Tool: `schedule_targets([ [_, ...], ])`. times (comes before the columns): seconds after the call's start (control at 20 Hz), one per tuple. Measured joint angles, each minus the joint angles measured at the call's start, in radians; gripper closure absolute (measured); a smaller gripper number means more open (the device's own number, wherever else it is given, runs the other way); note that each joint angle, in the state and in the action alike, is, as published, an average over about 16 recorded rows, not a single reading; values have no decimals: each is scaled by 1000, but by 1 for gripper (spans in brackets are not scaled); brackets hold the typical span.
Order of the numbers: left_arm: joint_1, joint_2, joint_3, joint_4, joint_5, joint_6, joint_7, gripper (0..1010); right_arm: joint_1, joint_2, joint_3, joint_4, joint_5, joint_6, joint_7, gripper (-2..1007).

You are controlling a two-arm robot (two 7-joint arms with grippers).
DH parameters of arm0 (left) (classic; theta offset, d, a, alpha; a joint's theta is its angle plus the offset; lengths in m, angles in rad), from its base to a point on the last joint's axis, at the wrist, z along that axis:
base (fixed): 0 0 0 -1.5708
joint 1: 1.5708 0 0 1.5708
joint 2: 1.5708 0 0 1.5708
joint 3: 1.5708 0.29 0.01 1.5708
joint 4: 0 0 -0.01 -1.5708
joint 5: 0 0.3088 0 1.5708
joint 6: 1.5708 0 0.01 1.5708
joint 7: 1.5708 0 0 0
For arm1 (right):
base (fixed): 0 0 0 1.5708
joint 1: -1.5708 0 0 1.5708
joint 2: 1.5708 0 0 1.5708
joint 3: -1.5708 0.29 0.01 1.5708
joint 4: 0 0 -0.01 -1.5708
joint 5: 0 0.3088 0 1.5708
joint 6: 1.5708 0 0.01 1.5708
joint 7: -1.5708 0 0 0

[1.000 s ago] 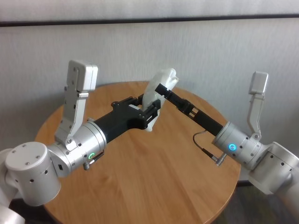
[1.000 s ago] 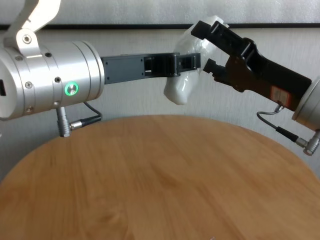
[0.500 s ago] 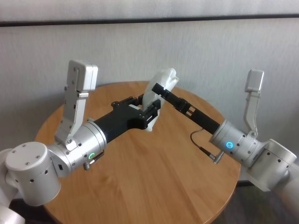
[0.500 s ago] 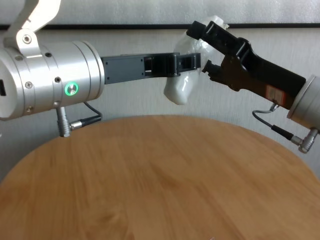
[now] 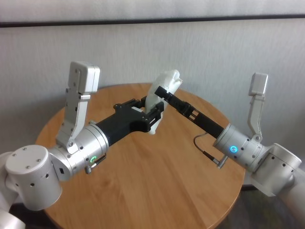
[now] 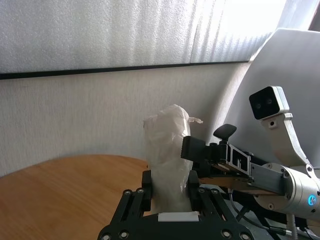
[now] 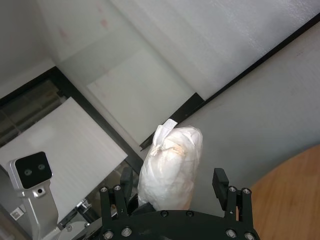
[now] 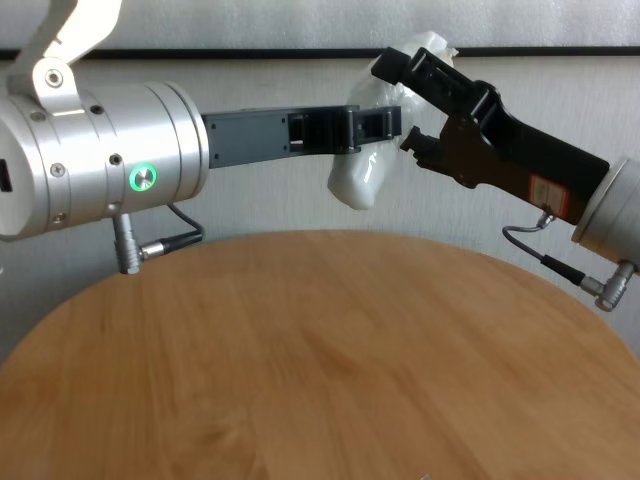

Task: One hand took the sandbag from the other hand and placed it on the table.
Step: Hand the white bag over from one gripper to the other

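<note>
The sandbag (image 5: 165,85), white and lumpy, stands upright in the air above the far part of the table (image 5: 157,181). My left gripper (image 5: 155,113), the green-lit other hand, is shut on the bag's lower half (image 6: 167,150). My right gripper (image 5: 162,91), the blue-lit hand, reaches in from the right. It is open, with its fingers either side of the bag's upper half (image 7: 170,167) and a small gap on each side. In the chest view the sandbag (image 8: 360,185) hangs between the left gripper (image 8: 375,125) and the right gripper (image 8: 405,100).
The round wooden tabletop (image 8: 300,360) lies well below both hands. A pale wall with a dark stripe (image 5: 152,20) is behind. Camera brackets rise from the left wrist (image 5: 82,81) and the right wrist (image 5: 259,86).
My right gripper has slid a little further left along the sandbag's upper half, so its fingers reach deeper around it. The left gripper and the bag have stayed still.
</note>
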Motion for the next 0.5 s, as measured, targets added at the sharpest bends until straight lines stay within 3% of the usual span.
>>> schedule_targets([
  [0.5,0,0,0,0,0,0,0,566,-1,1,2,-5,-5,-3,-2,76],
])
